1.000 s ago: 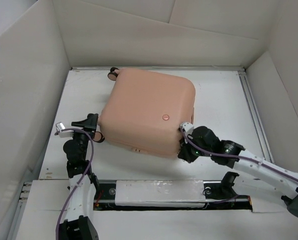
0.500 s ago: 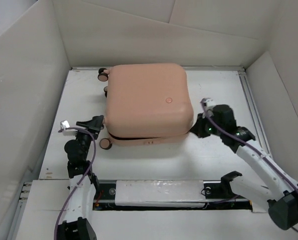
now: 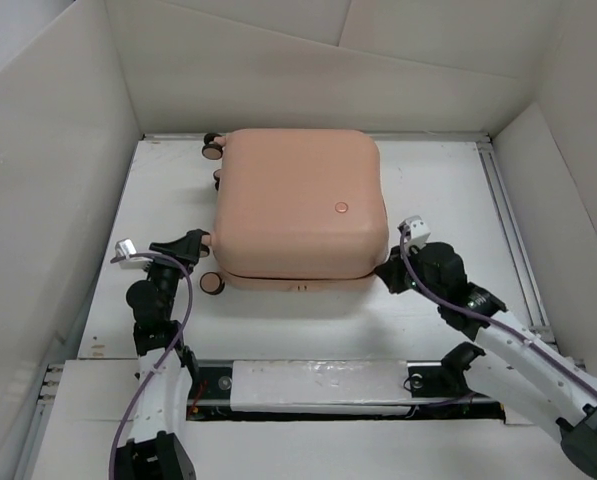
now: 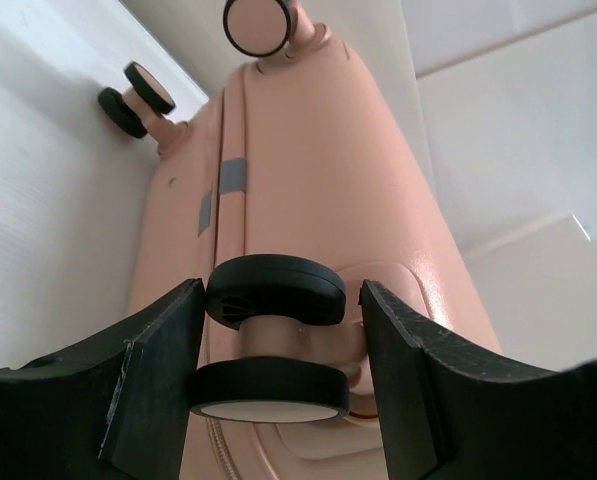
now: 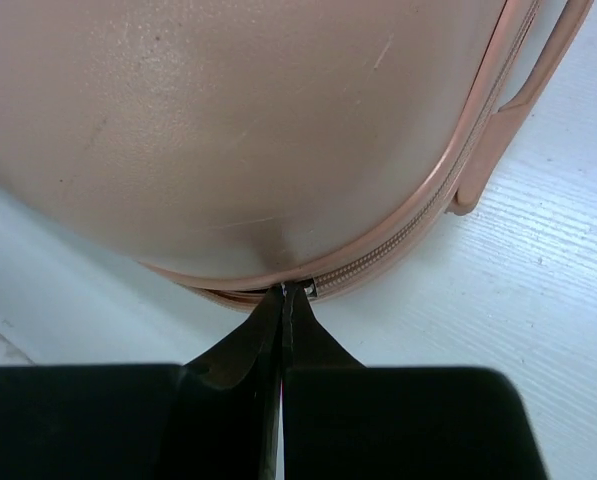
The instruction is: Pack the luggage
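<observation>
- Suitcase [image 3: 298, 205]: partly unzipped, lying flat at the centre of the table [image 3: 448, 200], wheels facing left.
- Left gripper [image 4: 283, 300]: jaws parted, straddling the near-left wheel [image 4: 273, 290], clamped on it.
- Right gripper [image 5: 283, 292]: jaws pressed together, tips at the zipper [image 5: 398, 245] on the near-right corner; hold on it not discernible.

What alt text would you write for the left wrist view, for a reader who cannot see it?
The left gripper has its black fingers clamped on either side of a black-and-pink caster wheel of the partly unzipped peach-pink luggage, which lies on a white table. Two more wheels show farther along the same end.
</observation>
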